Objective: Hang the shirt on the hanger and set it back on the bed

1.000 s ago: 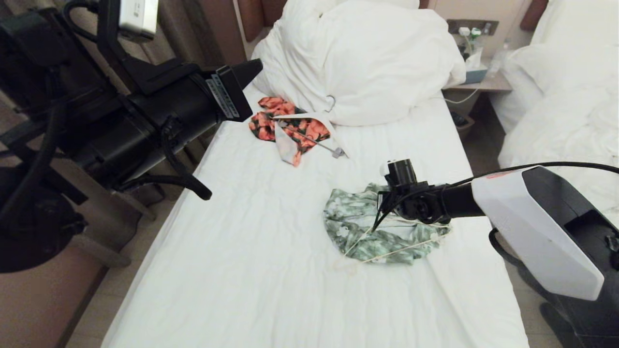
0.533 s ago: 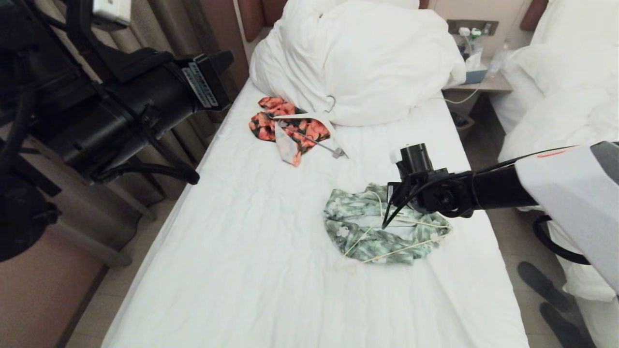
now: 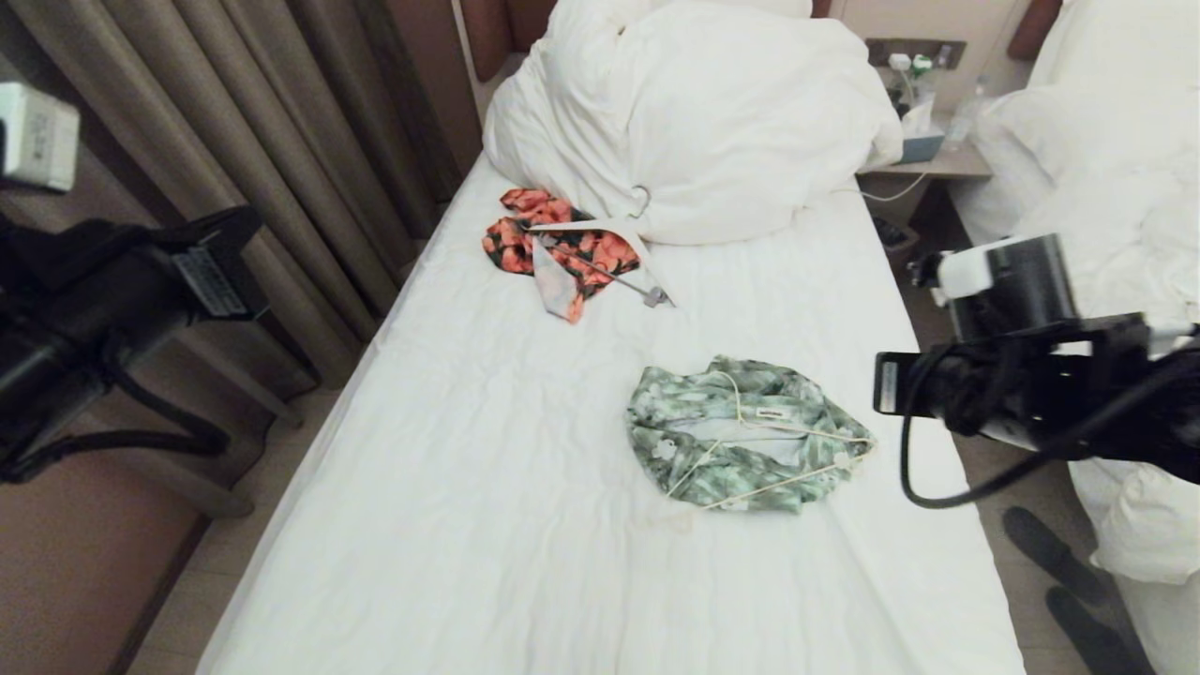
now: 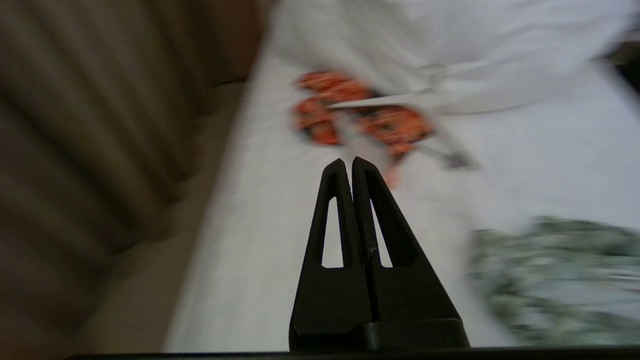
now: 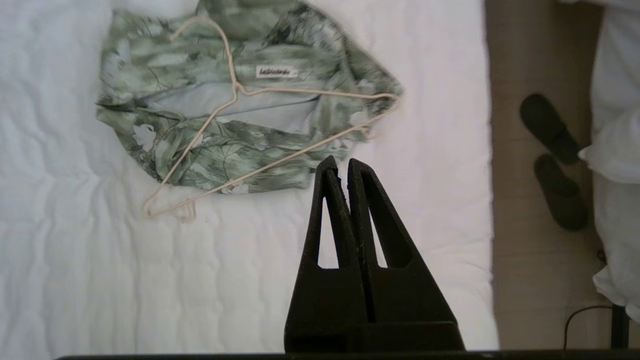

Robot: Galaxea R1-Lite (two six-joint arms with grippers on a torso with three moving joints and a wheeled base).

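Where the room narrows between brown curtains (image 3: pixel 234 122) on the left and a second bed (image 3: pixel 1097 169) heaped with white bedding on the right, a long bed (image 3: pixel 487 487) with a wrinkled white sheet, big white pillows (image 3: pixel 712 112) piled at its far end. Beyond it, a small nightstand (image 3: pixel 928 159) with a few small items; on the floor to the right, a pair of dark slippers (image 5: pixel 555 160). Near the pillows, an orange-red garment (image 3: pixel 558 246) with a broad white hanger (image 3: pixel 600 234) lying across it. Nearer, toward the right edge of the sheet, the green and white shirt (image 3: pixel 741 441) in a crumpled ring, the thin cream hanger (image 3: pixel 759 450) lying flat on top of it, hook pointing toward the pillows, one corner reaching past the cloth onto the sheet. Compared with a second ago: right gripper (image 5: pixel 340 162) no longer down at the shirt but pulled back to near the bed's right edge, empty, fingers pressed together; left gripper (image 4: pixel 347 162) likewise empty with fingers together, its arm drawn away to the left edge of the head view beside the curtains. Shirt and hanger in the same place as before.
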